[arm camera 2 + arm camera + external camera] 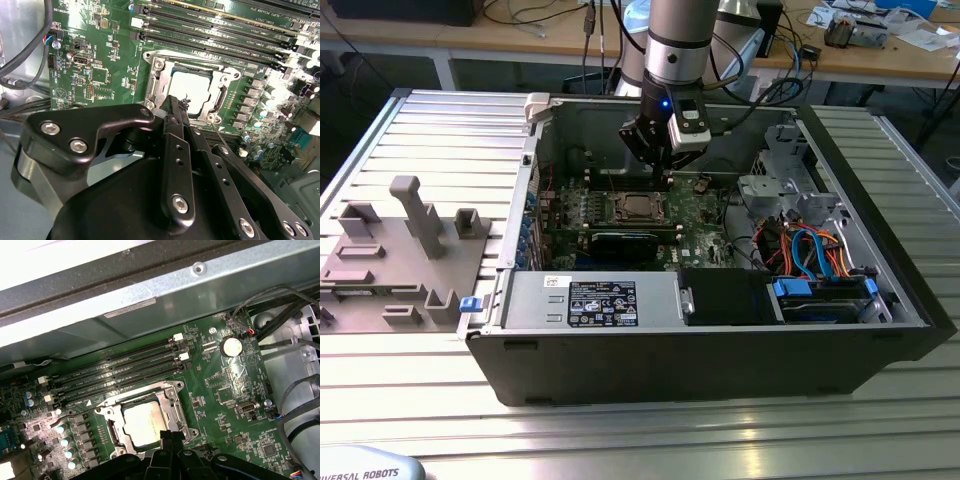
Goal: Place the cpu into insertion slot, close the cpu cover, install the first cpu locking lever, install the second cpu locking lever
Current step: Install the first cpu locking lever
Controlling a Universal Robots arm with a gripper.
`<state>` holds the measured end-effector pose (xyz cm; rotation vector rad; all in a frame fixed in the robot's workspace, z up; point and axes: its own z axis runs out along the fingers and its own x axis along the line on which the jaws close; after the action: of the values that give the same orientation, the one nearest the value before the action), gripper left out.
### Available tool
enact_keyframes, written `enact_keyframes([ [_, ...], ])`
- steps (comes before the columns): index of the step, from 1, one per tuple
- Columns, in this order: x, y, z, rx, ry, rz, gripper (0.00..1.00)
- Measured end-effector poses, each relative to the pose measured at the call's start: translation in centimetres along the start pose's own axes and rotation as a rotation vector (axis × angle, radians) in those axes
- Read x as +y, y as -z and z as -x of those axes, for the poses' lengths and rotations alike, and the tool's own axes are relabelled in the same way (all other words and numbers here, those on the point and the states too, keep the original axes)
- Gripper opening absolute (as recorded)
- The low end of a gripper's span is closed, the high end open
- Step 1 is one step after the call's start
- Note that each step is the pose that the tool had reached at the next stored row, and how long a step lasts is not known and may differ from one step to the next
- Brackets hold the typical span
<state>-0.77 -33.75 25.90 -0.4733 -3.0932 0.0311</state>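
Observation:
The cpu (192, 87) lies flat in the insertion slot (107, 412) on the green board, its silvery top showing through the window of the cpu cover (159, 85), which lies down over it. In both wrist views my gripper (175, 105) is shut, its black fingertips (170, 436) together at the edge of the socket frame with nothing seen between them. A thin metal lever rod (216, 131) runs along one side of the socket, and another rod (75, 415) sticks out past the opposite side. In the exterior view the gripper (665, 170) hangs just behind the cpu (633, 208).
The open computer case (720, 330) surrounds the board, with its back wall close to the arm. Black memory slots (120, 372) flank the socket. Cable bundles (810, 250) and a drive cage (775, 185) stand on the exterior view's right. A grey fixture (410, 235) sits outside the case.

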Motion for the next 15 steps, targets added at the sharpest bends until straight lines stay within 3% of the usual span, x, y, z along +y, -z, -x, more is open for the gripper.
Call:
enact_keyframes([
  [15,0.0,0.0,0.0,-0.0002,0.012,-0.0001,0.11],
])
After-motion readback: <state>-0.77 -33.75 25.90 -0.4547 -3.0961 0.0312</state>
